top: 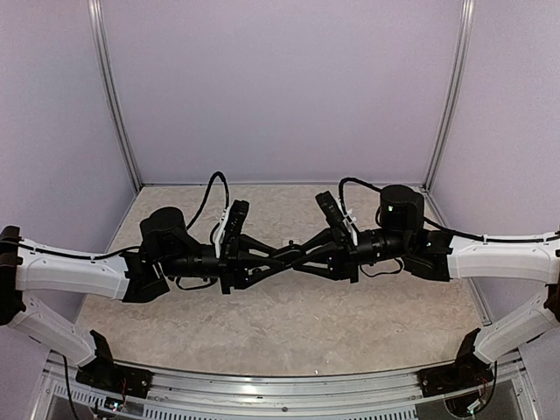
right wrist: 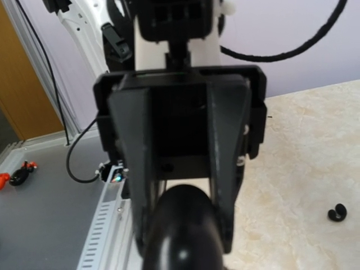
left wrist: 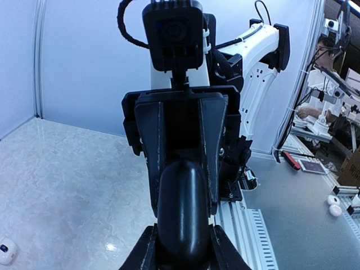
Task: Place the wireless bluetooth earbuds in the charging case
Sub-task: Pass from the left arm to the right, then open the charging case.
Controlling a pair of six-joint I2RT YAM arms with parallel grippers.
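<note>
— Where do we stand with the earbuds?

— Early, by our reading. Our left gripper (left wrist: pixel 183 256) pinches the near end of the black charging case (left wrist: pixel 181 219), a finger on each flank. Our right gripper (left wrist: pixel 183 191) faces it, and its fingers look pressed against the case's far end, so we hold the case up between both arms, clear of the table (right wrist: pixel 304 146).

— Is the case open?

— We see one smooth glossy pebble with no raised lid and no sockets. It looks closed, though the seam may be hidden from both wrist cameras.

— And the buds?

— One small black earbud (right wrist: pixel 336 212) lies on the table, well apart from the case, off to one side in the right wrist view. We cannot find the second one. A small white rounded thing (left wrist: pixel 7 251) sits at the frame edge in the left wrist view, and we cannot tell what it is.

— So what is left?

— Nearly all of it, we judge: open the case, set it down, then pick up and seat both buds.
</note>
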